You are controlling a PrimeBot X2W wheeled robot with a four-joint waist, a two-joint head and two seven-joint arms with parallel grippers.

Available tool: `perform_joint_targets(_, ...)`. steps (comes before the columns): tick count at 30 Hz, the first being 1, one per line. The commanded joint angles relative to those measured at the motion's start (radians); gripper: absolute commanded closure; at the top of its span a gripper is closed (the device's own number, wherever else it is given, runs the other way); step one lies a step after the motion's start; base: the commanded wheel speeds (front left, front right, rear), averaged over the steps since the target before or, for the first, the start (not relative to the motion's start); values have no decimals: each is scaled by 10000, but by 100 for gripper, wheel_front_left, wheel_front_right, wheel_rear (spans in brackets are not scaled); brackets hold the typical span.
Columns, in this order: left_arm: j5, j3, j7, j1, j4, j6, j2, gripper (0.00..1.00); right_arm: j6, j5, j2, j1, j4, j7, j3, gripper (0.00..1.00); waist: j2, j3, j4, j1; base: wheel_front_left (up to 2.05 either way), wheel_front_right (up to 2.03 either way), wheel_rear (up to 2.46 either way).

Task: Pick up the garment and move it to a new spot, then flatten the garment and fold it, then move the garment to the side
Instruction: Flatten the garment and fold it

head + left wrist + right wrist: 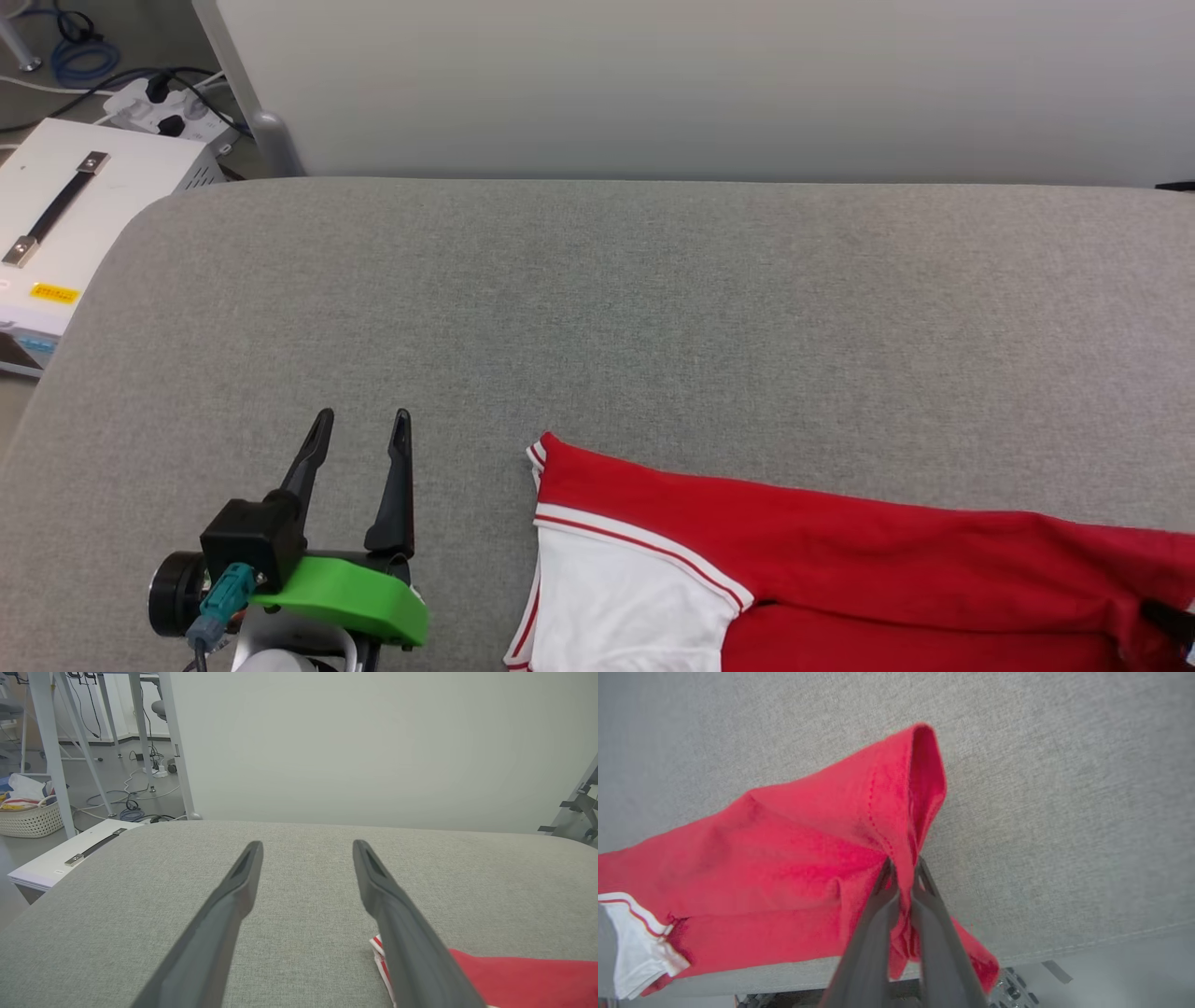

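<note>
A: Nearest, right at the tips of the right gripper: clamped narrow on a bunched red fold of the garment, with a hemmed loop poking up past the fingertips.

B: Holds how much cloth?

A: Looks like a thin pinch, a few crumpled layers between the jaws. Trails off to one side of them, down to a white sleeve with striped trim.

B: And behind those jaws?

A: Edge seam of the grey cushion, close by. Seems to have one red corner hanging over it.

B: Farther out?

A: Lies spread over the cushion, red body and white sleeve, striped corner just beside the left gripper but apart from it. Gapes wide there, holding nothing, poised over bare cushion.

B: Risks from here?

A: Could slip out of the pinch if lifted fast: soft fabric, small bite. Could drag rather than rise, with most of the weight down on the cushion, and end up twisted or doubled under. Might also slide off that close edge.

B: Beyond the open fingertips?

A: More bare cushion, then a pale wall panel; off to one side, a white box with a strap handle.
</note>
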Motion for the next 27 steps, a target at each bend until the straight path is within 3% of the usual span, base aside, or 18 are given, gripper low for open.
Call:
perform_joint_targets(1,105,-29,32,129,-31,68,62,0,-6,432,448,-167,-36,363,-249,100,-1,-55,-24,0,0,0,0)
perform_joint_targets(6,129,-67,71,60,-78,75,98,0,-6,2648,1574,-755,3,1980,-991,100,-1,-108,58,0,0,0,0)
perform_joint_targets(12,122,-121,109,-92,-73,23,116,0,-6,5595,1741,-1186,1083,3122,-966,100,-1,-103,238,0,0,0,0)
perform_joint_targets(18,109,-222,120,-292,-57,-37,21,0,-6,7748,1745,-1129,2024,2732,835,100,-1,-19,506,0,0,0,0)
perform_joint_targets(27,90,-282,76,-667,50,-169,-112,0,-6,9475,1747,-1062,1857,462,4573,100,-1,358,1054,0,0,0,0)
